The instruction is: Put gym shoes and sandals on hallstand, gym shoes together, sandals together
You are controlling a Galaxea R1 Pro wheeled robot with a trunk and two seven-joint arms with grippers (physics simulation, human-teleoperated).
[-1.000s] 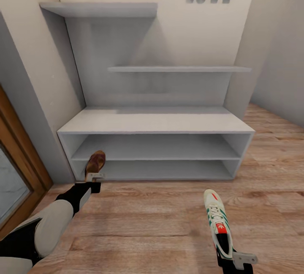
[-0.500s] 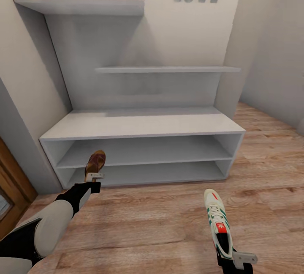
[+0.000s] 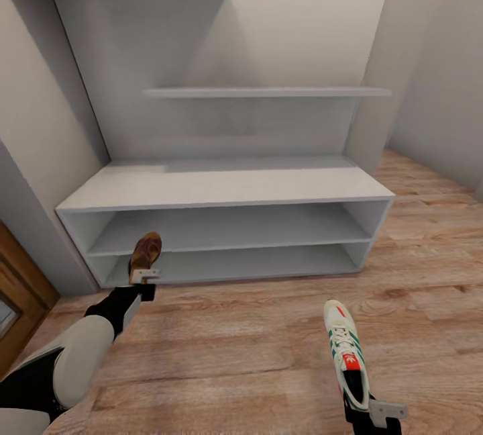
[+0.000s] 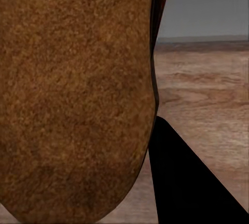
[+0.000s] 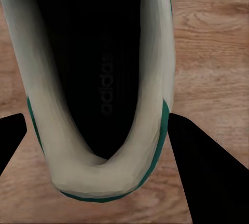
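My left gripper (image 3: 144, 278) is shut on a brown sandal (image 3: 146, 252), held low in front of the left end of the hallstand (image 3: 221, 188). The left wrist view shows the sandal's brown sole (image 4: 78, 94) close up beside a dark finger (image 4: 187, 182). My right gripper (image 3: 367, 409) is shut on the heel of a white gym shoe (image 3: 343, 348) with green stripes, toe pointing toward the rack, above the corridor floor (image 3: 235, 354). In the right wrist view the gym shoe's dark opening (image 5: 98, 79) sits between two fingers (image 5: 207, 172). The hallstand's bench top and both low shelves are bare.
A wooden door frame (image 3: 20, 280) stands at the left, close to the left arm. A beige wall closes in the rack on the left. Floating shelves (image 3: 268, 92) hang above the bench top. Wood floor runs on to the right of the rack.
The whole picture has shifted: the camera has moved, and the hallstand now sits larger and higher. Both grippers keep their hold on the sandal and the gym shoe.
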